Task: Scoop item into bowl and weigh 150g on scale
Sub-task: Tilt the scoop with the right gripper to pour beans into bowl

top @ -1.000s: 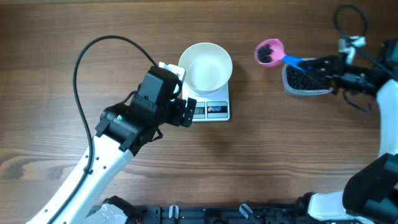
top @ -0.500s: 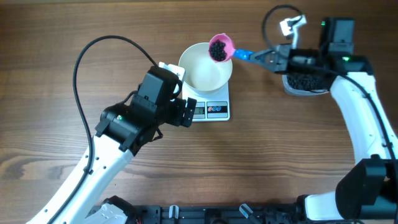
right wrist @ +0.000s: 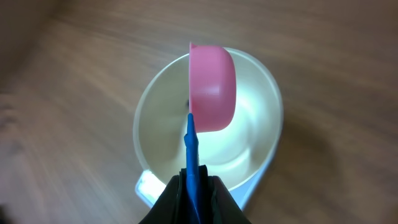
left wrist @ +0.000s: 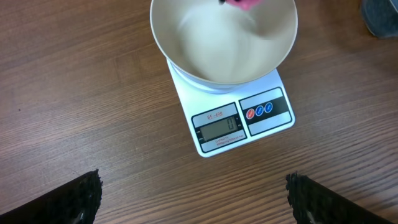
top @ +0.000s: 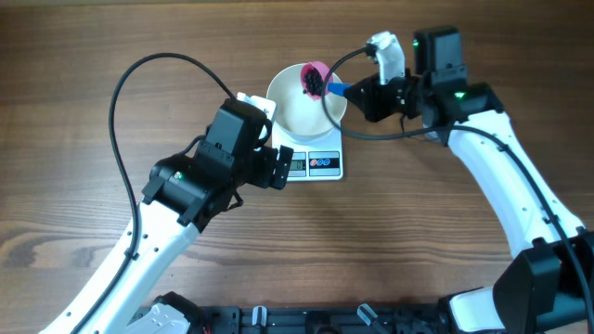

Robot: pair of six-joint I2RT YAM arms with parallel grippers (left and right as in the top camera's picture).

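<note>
The white bowl (top: pixel 302 107) stands on the white scale (top: pixel 320 165); from the left wrist its inside (left wrist: pixel 217 43) looks bare white. A pink scoop (top: pixel 316 78) with a blue handle (right wrist: pixel 192 149) hangs over the bowl's far rim, rolled onto its side. Black pellets, the item (top: pixel 314 85), show in its mouth. My right gripper (right wrist: pixel 193 180) is shut on the blue handle, just right of the bowl (right wrist: pixel 249 143). My left gripper (left wrist: pixel 193 182) is open above bare wood just in front of the scale (left wrist: pixel 239 121), with nothing between its fingers (left wrist: pixel 74 199).
The left arm (top: pixel 200 176) lies left of the scale, its black cable looping over the wood behind it. The right arm (top: pixel 483 139) reaches in from the right and covers the spot where the tub stood. A dark container edge (left wrist: pixel 380 15) shows at the top right.
The right arm swung left from the tub, carrying the loaded scoop over the bowl, then rolled it onto its side. The left arm stayed still.
</note>
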